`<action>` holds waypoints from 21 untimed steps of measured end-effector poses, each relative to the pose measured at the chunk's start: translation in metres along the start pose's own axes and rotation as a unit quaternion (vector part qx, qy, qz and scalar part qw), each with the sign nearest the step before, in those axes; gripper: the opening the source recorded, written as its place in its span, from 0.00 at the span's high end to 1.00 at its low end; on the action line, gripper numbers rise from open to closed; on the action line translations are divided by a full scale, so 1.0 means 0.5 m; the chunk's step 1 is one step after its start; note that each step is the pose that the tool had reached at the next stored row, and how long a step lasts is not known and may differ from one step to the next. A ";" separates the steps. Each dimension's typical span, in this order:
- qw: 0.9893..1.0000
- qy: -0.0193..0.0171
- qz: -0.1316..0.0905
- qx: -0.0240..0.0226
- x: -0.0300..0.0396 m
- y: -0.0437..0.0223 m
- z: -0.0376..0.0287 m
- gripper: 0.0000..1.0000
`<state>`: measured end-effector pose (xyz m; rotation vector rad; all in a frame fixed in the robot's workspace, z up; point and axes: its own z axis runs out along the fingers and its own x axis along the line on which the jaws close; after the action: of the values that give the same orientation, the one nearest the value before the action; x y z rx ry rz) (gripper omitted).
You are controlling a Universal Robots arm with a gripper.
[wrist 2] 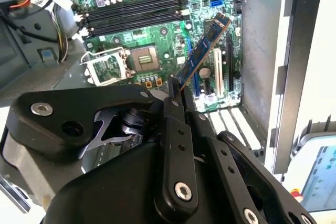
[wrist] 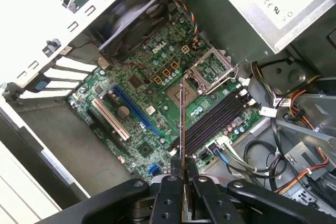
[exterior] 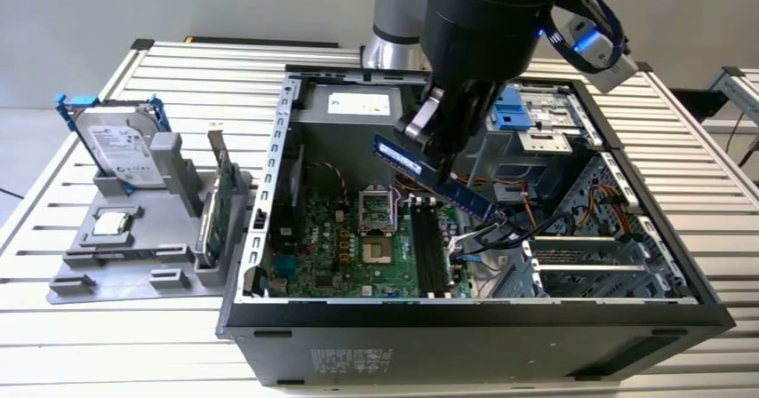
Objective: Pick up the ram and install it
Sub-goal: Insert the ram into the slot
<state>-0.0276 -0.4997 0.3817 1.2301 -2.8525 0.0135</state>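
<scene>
The gripper (exterior: 429, 142) is clamped on the ram (exterior: 463, 194), which hangs tilted in open air above the memory slots (exterior: 429, 251), apart from the computer case (exterior: 275, 167) walls.

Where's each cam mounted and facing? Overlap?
Exterior view: off-arm, high, looking down into the open black computer case; black-and-grey arm and end effector show.
First wrist view: wrist-mounted, facing the green motherboard past the end effector.
Second wrist view: same target, different angle; end effector linkage in foreground.
Shared: all three show the clamped long narrow blue ram stick.
</scene>
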 end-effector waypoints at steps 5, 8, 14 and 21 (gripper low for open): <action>1.000 0.000 0.021 -0.001 0.000 0.000 0.000 1.00; 0.999 0.000 0.035 -0.001 0.000 0.000 0.000 1.00; 0.998 0.000 0.062 -0.002 0.000 0.000 0.000 1.00; 0.996 -0.001 0.092 -0.003 0.000 0.000 0.000 1.00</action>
<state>-0.0276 -0.4997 0.3817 0.9622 -2.9530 0.0085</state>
